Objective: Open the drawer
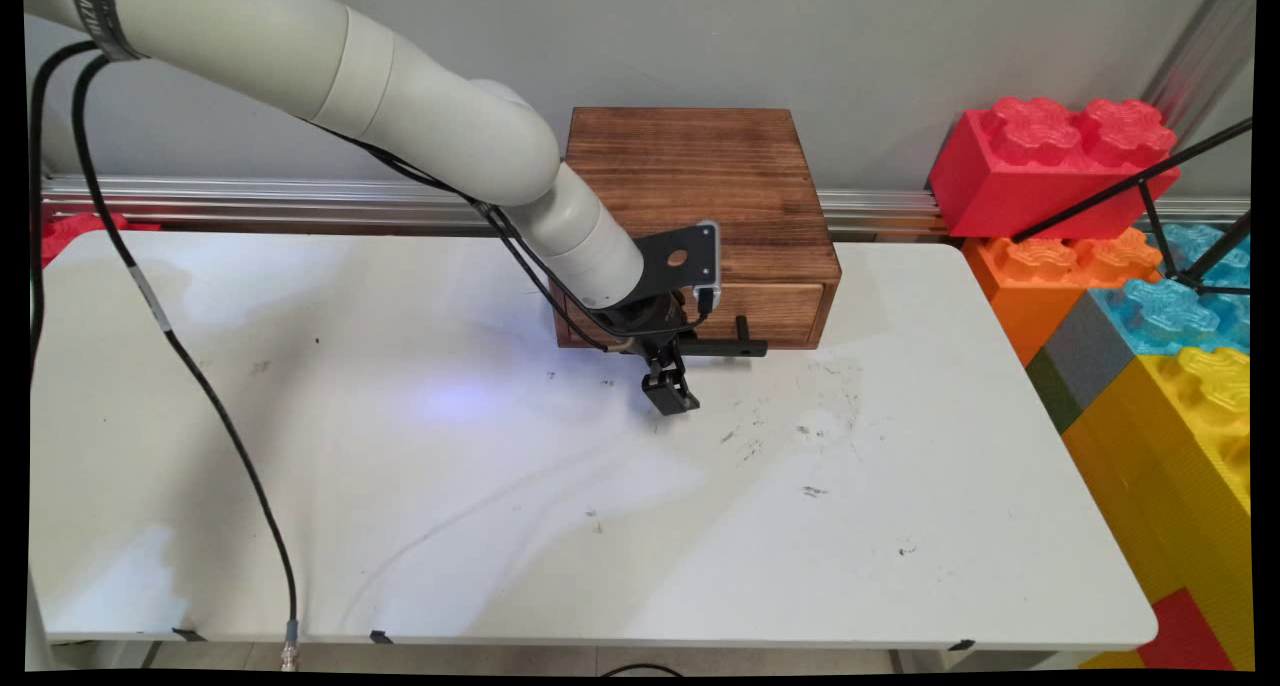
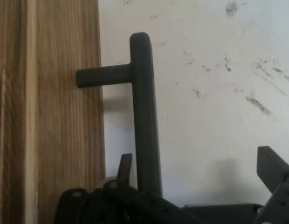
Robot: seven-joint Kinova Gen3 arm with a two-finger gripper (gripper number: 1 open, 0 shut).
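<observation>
A dark wooden box stands at the table's far edge, against the wall. Its drawer front faces the near side and looks flush with the box. A black bar handle sticks out from that front on short posts. My gripper hangs over the handle's left end, open. In the hand view the handle bar runs between my fingers. One finger sits in the gap between bar and drawer front; the other finger stands well off over the white table. The gripper holds nothing.
Big toy blocks are stacked off the table's right end: red, orange, blue and yellow. Black tripod legs cross them. A metal rail runs along the wall. Black cables hang over the table's left part.
</observation>
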